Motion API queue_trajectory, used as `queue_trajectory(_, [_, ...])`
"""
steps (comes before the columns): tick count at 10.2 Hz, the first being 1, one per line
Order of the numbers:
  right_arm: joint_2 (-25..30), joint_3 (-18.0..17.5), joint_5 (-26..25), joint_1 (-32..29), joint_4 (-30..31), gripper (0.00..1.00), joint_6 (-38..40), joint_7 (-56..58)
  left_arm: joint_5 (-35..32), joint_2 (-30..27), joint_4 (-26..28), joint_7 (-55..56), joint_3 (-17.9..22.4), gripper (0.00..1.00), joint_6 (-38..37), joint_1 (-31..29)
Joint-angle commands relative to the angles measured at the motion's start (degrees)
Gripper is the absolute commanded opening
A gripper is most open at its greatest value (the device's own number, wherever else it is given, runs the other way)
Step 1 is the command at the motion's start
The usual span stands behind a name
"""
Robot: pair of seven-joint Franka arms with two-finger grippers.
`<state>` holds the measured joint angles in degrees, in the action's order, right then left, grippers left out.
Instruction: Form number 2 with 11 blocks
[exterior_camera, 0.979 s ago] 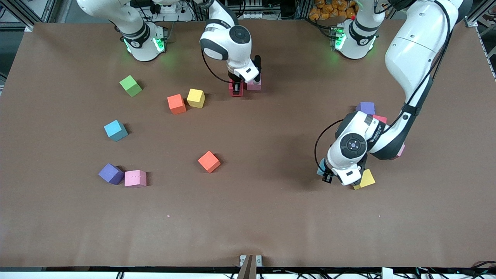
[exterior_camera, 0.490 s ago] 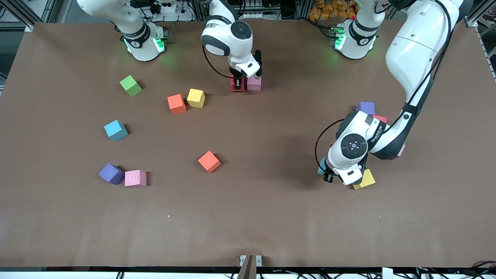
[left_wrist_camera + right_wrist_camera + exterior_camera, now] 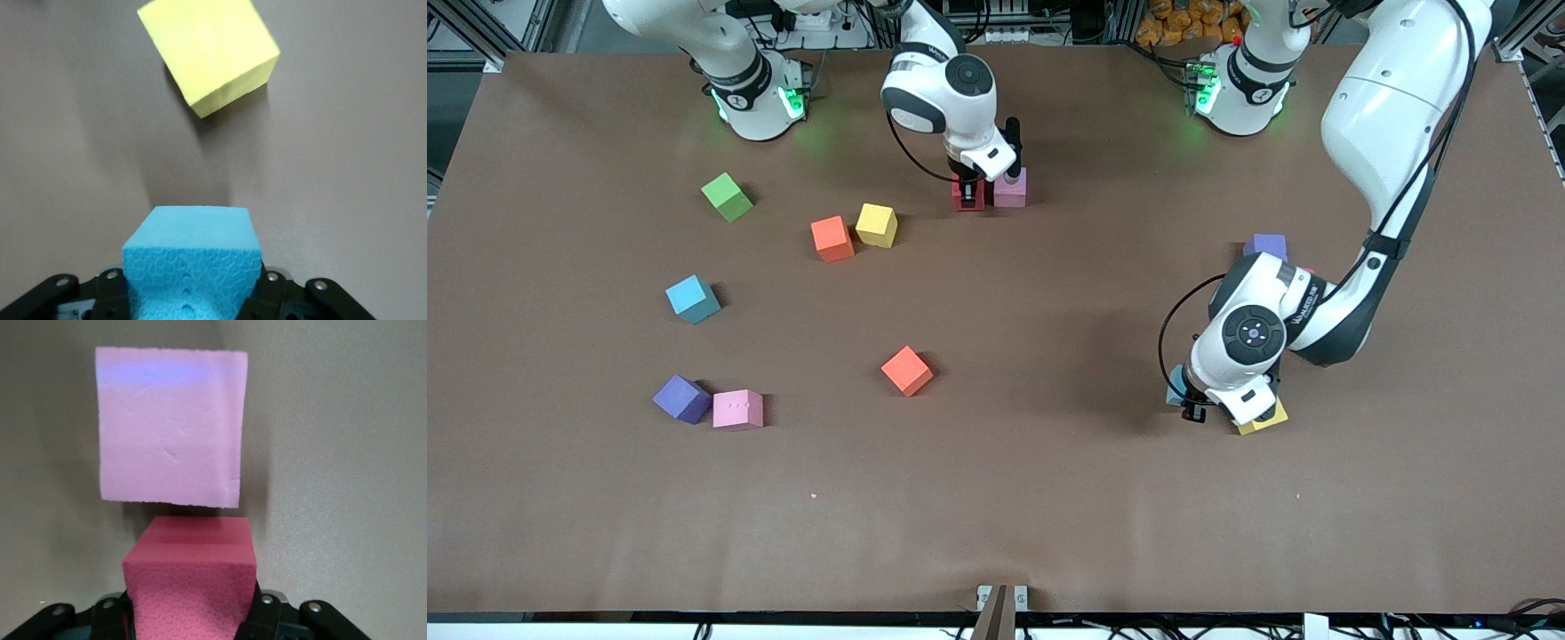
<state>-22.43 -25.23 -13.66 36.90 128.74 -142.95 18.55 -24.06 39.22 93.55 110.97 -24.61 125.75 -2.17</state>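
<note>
Right gripper point(image 3: 970, 188) clamps the red block point(image 3: 190, 577) low beside a pink block point(image 3: 1010, 188), faces square, near the robot bases. Left gripper point(image 3: 1190, 402) clamps a blue block point(image 3: 191, 257), pitted foam face, beside a yellow block point(image 3: 208, 50) turned corner-on. All cubes matte foam. Remaining blocks lie scattered on the brown table point(image 3: 996, 516); no digit formed.

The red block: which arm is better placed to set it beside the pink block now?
Right. The right gripper is shut on the red block, directly beside the pink block. The left gripper holds a blue block near a yellow block.
</note>
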Motion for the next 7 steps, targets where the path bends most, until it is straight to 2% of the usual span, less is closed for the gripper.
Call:
queue_trajectory(1, [0.28, -1.4, -0.58, -1.48, 0.64, 0.26, -0.66, -0.18, 2.86, -3.61, 0.58, 0.82, -0.17, 0.0, -1.38, -1.95])
queue_trajectory(4, [0.28, -1.4, -0.49, -1.56, 0.55, 0.26, -0.58, -0.53, 6.47, -5.9, 0.84, 0.74, -0.52, 0.0, -4.61, -7.13])
queue_trajectory(7, [0.37, -1.49, -0.49, -1.56, 0.46, 0.26, -0.23, -0.62, 10.16, -9.15, 1.19, 1.61, -0.61, 0.0, -5.87, -9.43])
